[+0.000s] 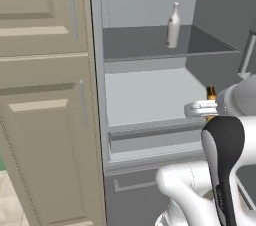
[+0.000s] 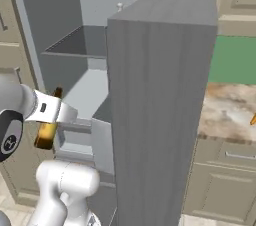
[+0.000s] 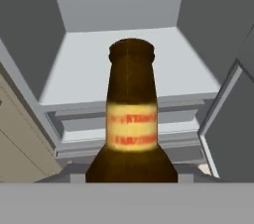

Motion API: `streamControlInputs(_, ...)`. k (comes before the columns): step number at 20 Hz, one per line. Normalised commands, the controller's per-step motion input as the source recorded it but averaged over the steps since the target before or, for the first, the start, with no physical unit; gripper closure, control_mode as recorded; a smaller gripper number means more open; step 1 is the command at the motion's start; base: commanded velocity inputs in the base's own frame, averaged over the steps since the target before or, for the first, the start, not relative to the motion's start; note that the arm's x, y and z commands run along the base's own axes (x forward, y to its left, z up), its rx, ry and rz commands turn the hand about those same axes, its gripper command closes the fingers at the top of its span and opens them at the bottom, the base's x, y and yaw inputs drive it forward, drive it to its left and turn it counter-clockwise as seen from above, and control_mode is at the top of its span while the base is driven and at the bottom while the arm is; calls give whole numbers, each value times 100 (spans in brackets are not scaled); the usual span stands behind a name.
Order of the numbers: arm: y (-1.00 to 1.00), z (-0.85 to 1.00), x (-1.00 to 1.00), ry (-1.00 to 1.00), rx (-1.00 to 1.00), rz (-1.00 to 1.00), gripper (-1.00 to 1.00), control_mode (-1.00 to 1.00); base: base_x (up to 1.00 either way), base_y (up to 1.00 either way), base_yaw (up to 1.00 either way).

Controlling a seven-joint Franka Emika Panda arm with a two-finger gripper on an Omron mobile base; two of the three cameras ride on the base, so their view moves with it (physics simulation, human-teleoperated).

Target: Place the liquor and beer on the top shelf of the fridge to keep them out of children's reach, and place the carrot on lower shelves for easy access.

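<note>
Gripper (image 2: 50, 115) holding the beer (image 3: 131, 119) upright, near the open fridge (image 1: 150, 95), in front of the pale lower shelf (image 1: 145, 97). Liquor (image 1: 173, 26) standing near the front of the dark top shelf (image 1: 140, 45).

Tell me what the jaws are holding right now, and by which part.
The gripper holds the beer, gripped high on its body; the neck and label stand clear above the jaws, in front of the open fridge.

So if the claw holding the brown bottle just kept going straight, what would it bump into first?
Probably the front edge of the pale lower shelf. The claw points the beer toward that edge, though depth is hard to judge.
</note>
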Motion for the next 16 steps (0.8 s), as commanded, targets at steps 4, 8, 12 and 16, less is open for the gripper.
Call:
streamControlInputs(4,0,0,0,0,0,0,100,100,56,0,0)
streamControlInputs(8,0,0,0,0,0,0,100,100,34,0,0)
streamControlInputs(12,0,0,0,-15,0,0,100,-100,2,0,0)
streamControlInputs(16,0,0,-21,-45,0,0,100,-100,0,0,0)
